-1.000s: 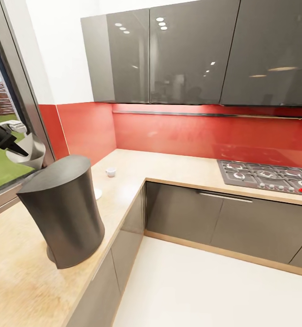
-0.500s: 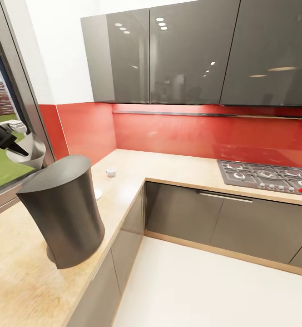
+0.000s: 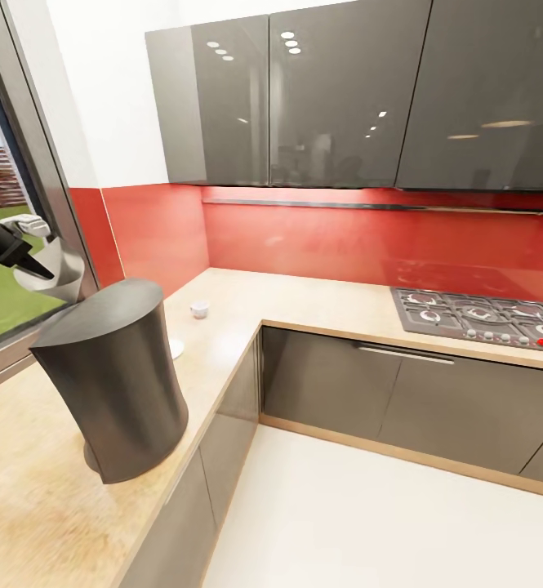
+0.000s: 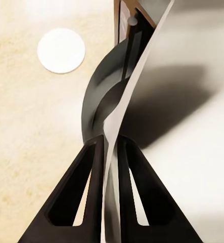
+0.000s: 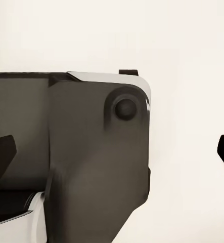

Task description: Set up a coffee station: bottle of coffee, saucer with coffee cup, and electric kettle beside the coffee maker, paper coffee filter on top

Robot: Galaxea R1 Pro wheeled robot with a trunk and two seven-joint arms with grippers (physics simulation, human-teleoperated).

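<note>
So left gripper (image 4: 107, 152) is pinched on the paper filter (image 3: 59, 273) up over the counter (image 3: 222, 327) w/ a thin grip, could slip. Right gripper (image 5: 112, 152) spread wide.

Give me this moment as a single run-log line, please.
stage: filter placement | left gripper: shut on paper filter, not yet on coffee maker | cup: on countertop, off saucer
</note>
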